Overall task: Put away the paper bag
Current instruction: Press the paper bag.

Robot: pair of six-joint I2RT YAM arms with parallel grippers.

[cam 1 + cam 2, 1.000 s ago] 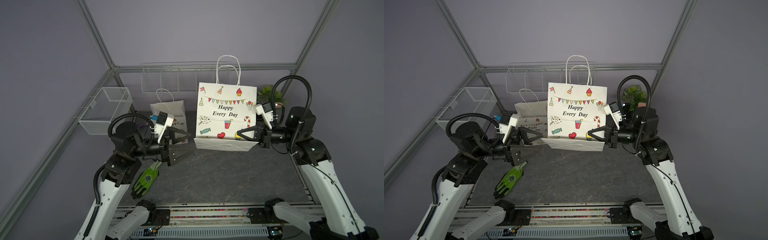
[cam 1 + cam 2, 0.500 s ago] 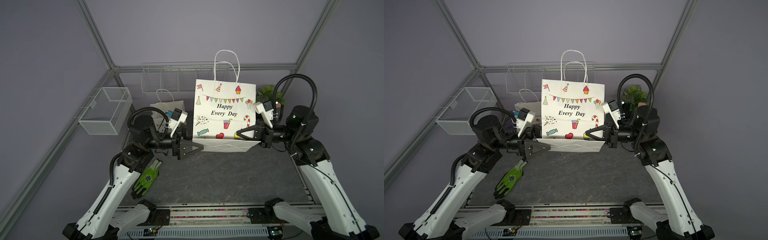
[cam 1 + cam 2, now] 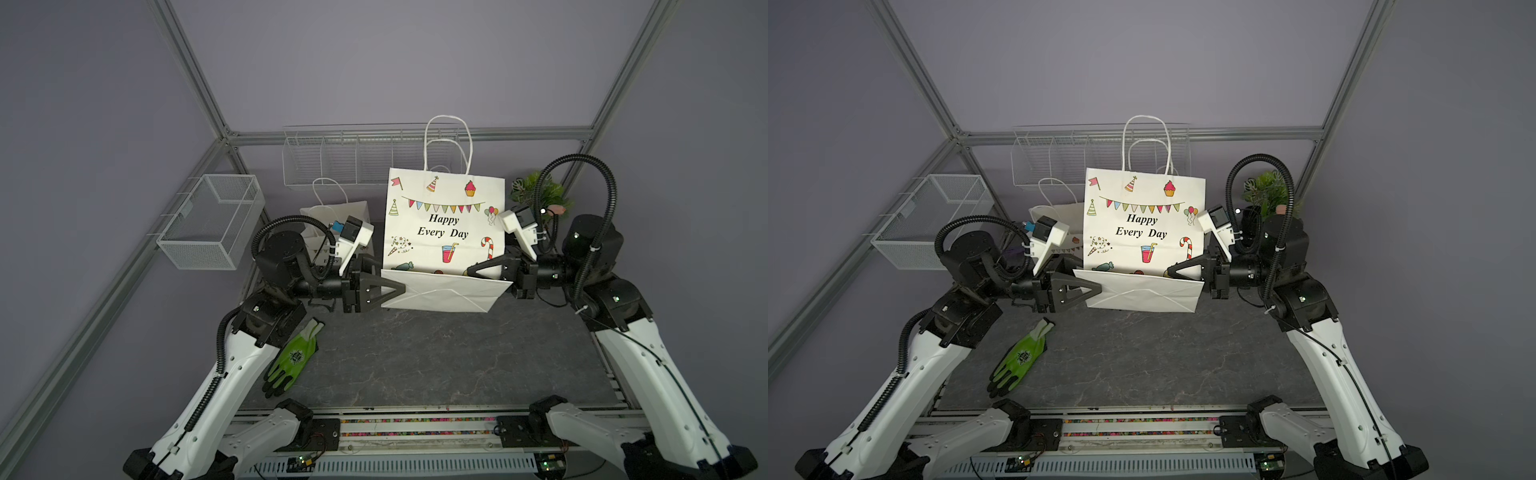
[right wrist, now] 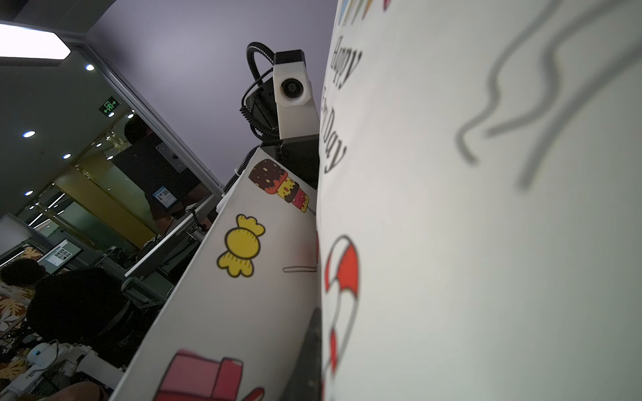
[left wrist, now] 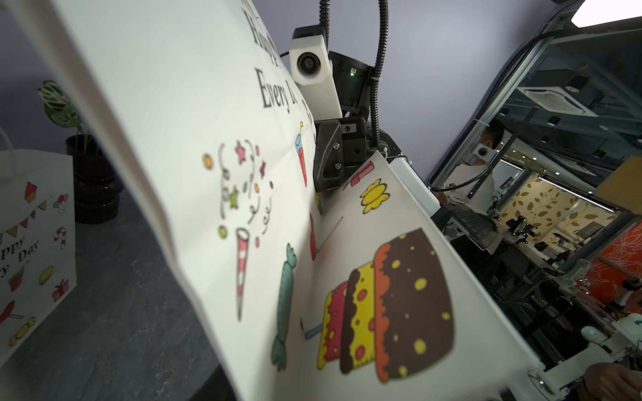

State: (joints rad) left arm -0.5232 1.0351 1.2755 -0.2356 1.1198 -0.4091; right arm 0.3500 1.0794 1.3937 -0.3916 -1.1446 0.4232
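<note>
White "Happy Every Day" printed paper bag held up well above rear-centre of dark stone-look counter. Right tool clamped on its lower right edge; left tool at lower left corner (closed or not, can't tell).

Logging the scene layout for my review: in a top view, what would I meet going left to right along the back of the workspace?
mesh basket → small paper bag → large paper bag → potted plant

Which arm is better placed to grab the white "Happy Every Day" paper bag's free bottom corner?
Left: the left gripper, open, straddles that corner; the right gripper is shut on the white paper bag.
</note>
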